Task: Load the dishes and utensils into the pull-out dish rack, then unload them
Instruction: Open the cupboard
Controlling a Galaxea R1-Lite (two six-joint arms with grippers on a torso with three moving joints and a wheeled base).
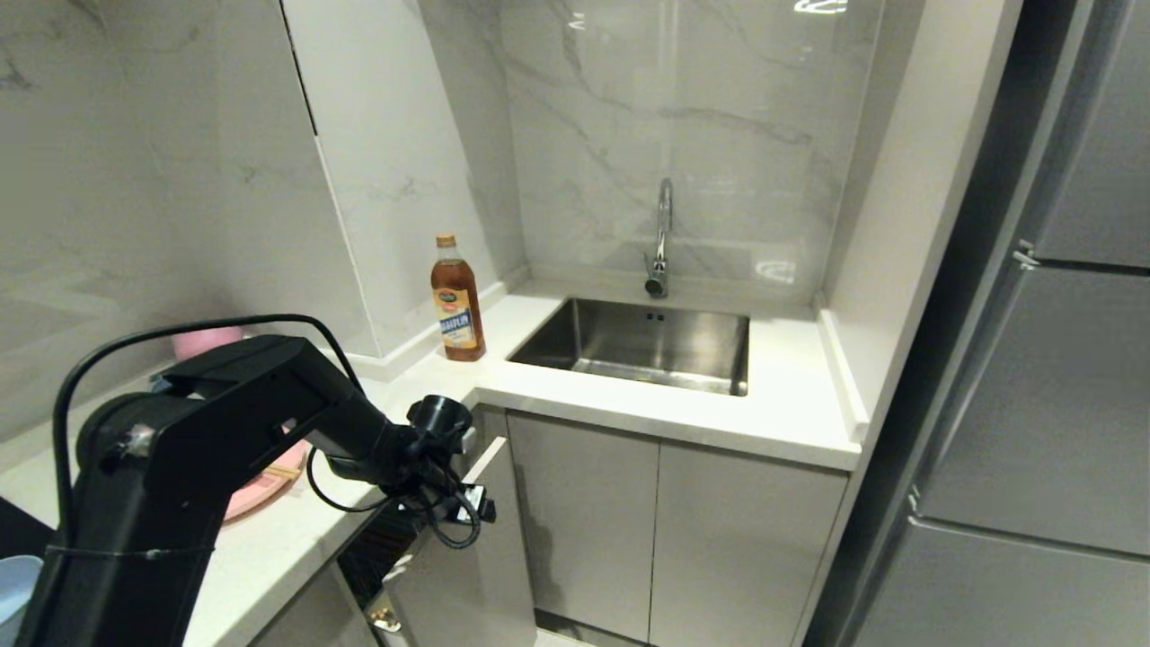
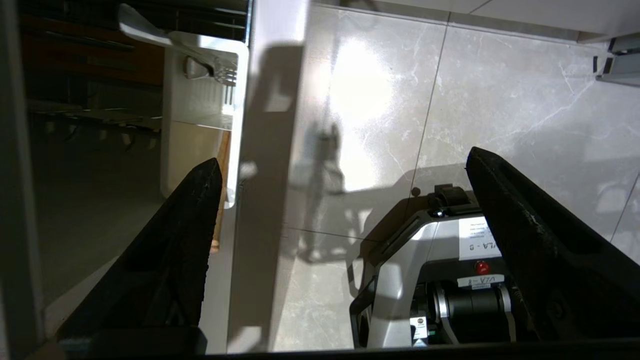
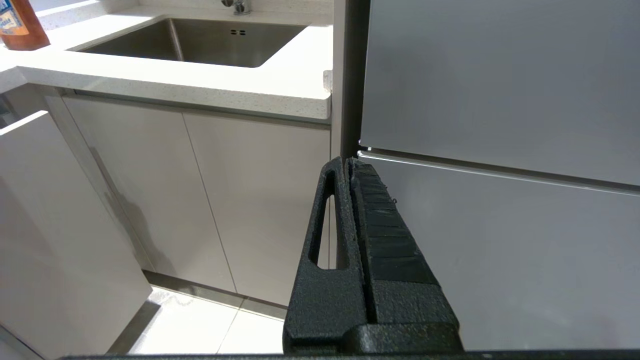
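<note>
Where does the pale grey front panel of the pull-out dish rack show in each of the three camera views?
Head view: front panel, low and left of centre, under the left gripper.
Left wrist view: pale upright strip beside the utensil cup.
Right wrist view: slab at the left edge.
Shared landmark: the tiled floor, visible in both wrist views.

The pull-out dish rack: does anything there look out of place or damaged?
Nothing stands out. The pull-out dish rack is drawn part way out, its pale front panel unmarked. A fork and spoon stand in the white utensil cup. The open left hand straddles the panel's top edge.
</note>
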